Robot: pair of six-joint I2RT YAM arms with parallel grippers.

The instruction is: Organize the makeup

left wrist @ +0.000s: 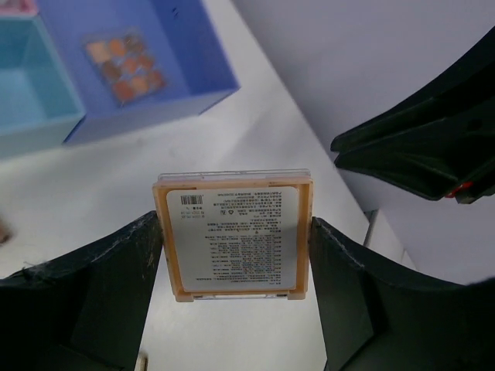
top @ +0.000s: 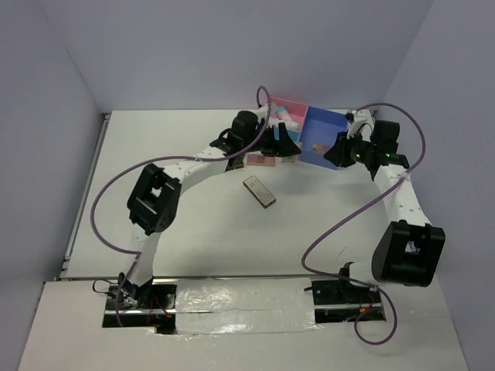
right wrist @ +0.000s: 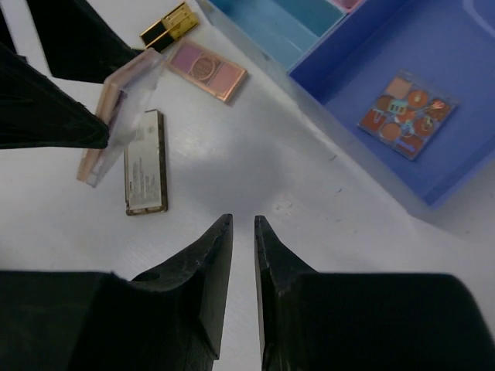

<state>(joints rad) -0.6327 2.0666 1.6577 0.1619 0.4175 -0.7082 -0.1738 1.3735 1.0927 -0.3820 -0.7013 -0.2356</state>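
Note:
My left gripper (left wrist: 233, 259) is shut on a flat orange-framed palette (left wrist: 232, 236), label side towards the camera, held above the table; it also shows tilted in the right wrist view (right wrist: 116, 116). In the top view the left gripper (top: 285, 145) is just in front of the pink-and-blue box (top: 334, 117). An eyeshadow palette (right wrist: 407, 114) lies in the dark blue compartment. On the table lie a pink palette (right wrist: 207, 71), a brown palette (right wrist: 145, 162) and a black-and-gold lipstick (right wrist: 168, 25). My right gripper (right wrist: 244, 224) is shut and empty above bare table near the box. A white tube (top: 283, 113) lies in the pink compartment.
The box has a light blue compartment (left wrist: 31, 85) beside the dark blue one (left wrist: 193, 54). The brown palette (top: 259, 192) lies towards the table's middle. Purple cables loop over both arms. The back wall stands right behind the box.

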